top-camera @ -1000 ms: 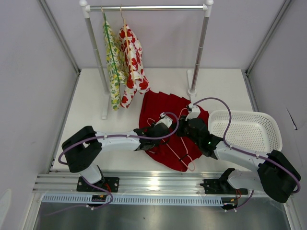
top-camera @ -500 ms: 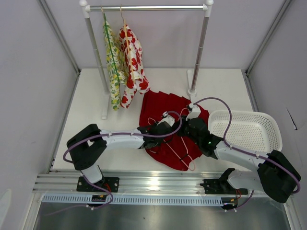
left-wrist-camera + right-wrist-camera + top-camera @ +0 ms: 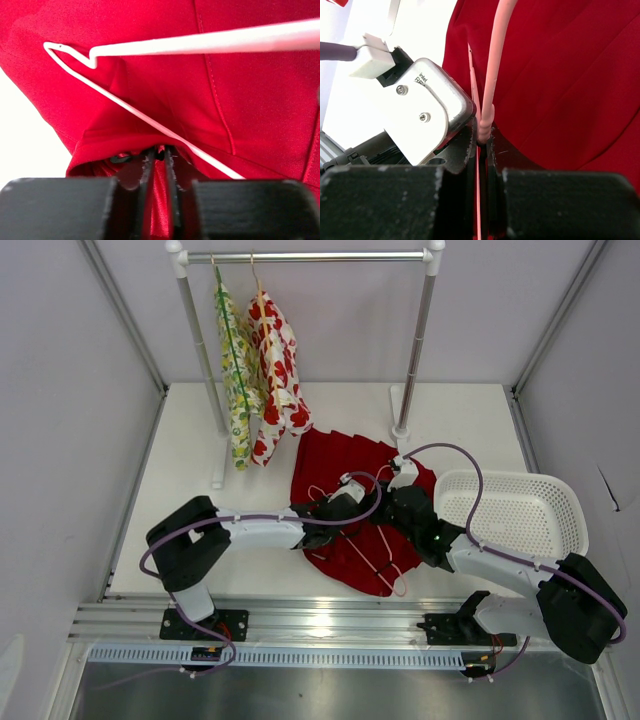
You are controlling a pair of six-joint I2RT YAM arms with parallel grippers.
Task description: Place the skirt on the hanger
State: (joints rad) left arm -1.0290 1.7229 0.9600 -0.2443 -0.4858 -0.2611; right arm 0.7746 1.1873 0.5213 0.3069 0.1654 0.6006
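"Where is the skirt (image 3: 335, 455)?"

"It lies on the table (image 3: 450, 420) under the hanger (image 3: 225, 38). The left gripper (image 3: 159, 156) pinches a fold at the skirt's edge, and the right gripper (image 3: 481, 142) clamps the hanger wire. The skirt is not yet hung."

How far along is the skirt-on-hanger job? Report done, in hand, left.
Done: the hanger lies on top of the skirt on the table. In hand: the left gripper pinches a skirt edge; the right gripper clamps the hanger wire. Left: the skirt is not yet on the hanger.
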